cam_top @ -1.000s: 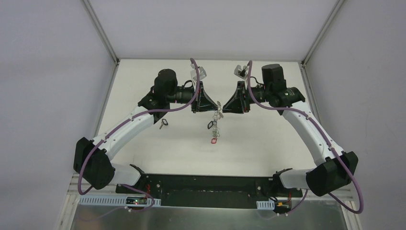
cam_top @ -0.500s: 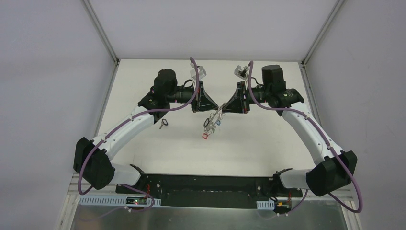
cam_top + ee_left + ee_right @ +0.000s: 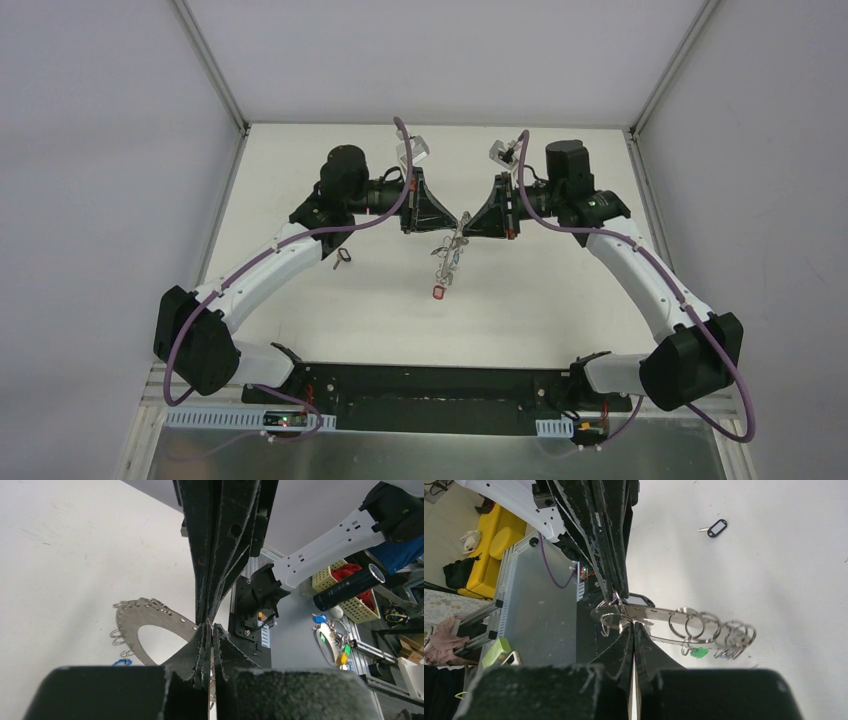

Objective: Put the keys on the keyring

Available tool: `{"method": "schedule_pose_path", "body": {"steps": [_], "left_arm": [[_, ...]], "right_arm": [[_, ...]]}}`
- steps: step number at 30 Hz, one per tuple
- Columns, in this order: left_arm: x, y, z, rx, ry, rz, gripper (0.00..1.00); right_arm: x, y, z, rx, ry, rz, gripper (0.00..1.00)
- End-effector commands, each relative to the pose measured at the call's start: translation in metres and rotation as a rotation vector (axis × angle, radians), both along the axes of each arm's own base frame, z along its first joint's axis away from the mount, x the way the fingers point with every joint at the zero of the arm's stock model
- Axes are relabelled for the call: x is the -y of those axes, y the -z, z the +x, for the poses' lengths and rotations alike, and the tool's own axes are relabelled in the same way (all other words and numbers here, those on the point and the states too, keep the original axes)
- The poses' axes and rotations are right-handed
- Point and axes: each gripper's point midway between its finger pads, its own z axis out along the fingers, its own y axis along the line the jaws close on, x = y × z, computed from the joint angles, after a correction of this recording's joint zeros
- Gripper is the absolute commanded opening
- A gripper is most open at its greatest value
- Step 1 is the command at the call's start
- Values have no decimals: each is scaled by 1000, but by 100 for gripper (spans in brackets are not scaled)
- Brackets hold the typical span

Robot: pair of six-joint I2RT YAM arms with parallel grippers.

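Fingertips of my left gripper (image 3: 210, 629) are pressed together on the flat grey band of the keyring (image 3: 150, 616). From that pinch the band curves away and down, its outer edge lined with small holes and wire loops. A blue tag (image 3: 121, 662) hangs off the stretch farthest from my tips.

My right gripper (image 3: 633, 628) faces the left one tip to tip, the two almost touching. Its fingers are also drawn together, and they meet at the near end of the same band. I cannot tell whether they bite the band itself or one of the little loops beside it. Beyond my right tips the band runs outward carrying a row of split rings (image 3: 696, 626), with a green tag (image 3: 698, 652) dangling beneath them.

From above, the keyring hangs down from the point where my two grippers meet, clear of the table (image 3: 560, 300), and a red tag (image 3: 440, 292) is its lowest piece.

One loose key (image 3: 716, 528) with a black tag lies on the table, well off to the outer side of my left gripper, beside that arm's wrist.
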Motion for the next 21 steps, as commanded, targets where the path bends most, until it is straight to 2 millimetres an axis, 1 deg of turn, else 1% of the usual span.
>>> {"method": "schedule_pose_path", "body": {"steps": [1,9,14,17,21], "left_arm": [[-1,-43,-13,110,49,-118,0],[0,-41,-15,106,61,-123,0],[-2,-40,-15,112,61,-117,0],[-4,-40,-15,122,61,-112,0],[-5,-40,-17,124,64,-110,0]], "right_arm": [[-2,-6,-4,6,-20,40,0],[-5,-6,-5,-28,-32,60,0],[-2,-8,-4,-6,-24,56,0],[6,-12,-1,29,5,47,6],[18,-23,0,94,30,51,18]]}}
